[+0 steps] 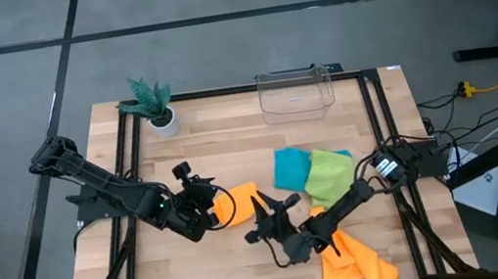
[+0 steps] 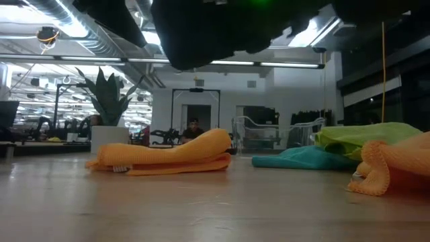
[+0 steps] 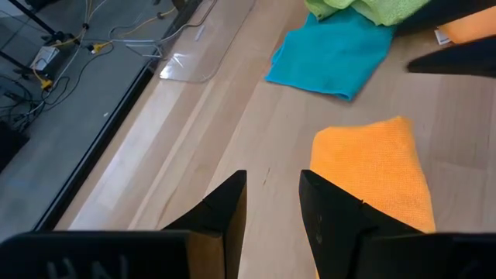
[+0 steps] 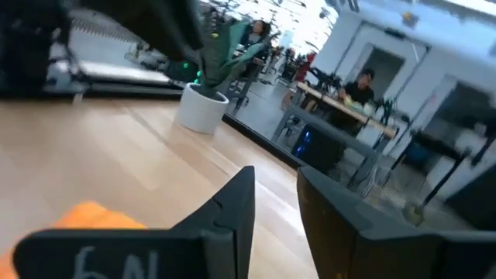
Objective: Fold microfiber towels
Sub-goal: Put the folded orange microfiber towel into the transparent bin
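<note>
A folded orange towel (image 1: 239,203) is lying near the middle of the wooden table (image 1: 228,133), sitting as a thick, rounded bundle in the low view (image 2: 164,156). Behind it toward the far edge, a teal towel (image 1: 291,167) is resting flat, and a lime green towel (image 1: 329,175) is lying rumpled just beside it, its edge overlapping the teal one. A second orange towel (image 1: 354,260) is sprawling unfolded near the front edge, off to the right side.

The left gripper (image 1: 208,210) is hovering just beside the folded orange towel, on its left. From its wrist camera the two dark fingers (image 3: 225,213) are standing a little apart with bare wood showing through the gap, pinching nothing; the towel (image 3: 376,167) is lying just beyond the tips.

The right gripper (image 1: 268,218) is hanging between the folded towel and the loose orange one, its arm reaching over the loose cloth. Its fingers (image 4: 236,205) are also sitting slightly parted with nothing between them, and a bit of orange cloth is showing below the wrist.

At the far edge a clear plastic bin (image 1: 295,91) is standing, and a small green plant in a white pot (image 1: 154,104) is sitting at the far left corner. In the room beyond, a person (image 4: 358,84) is sitting at a desk.
</note>
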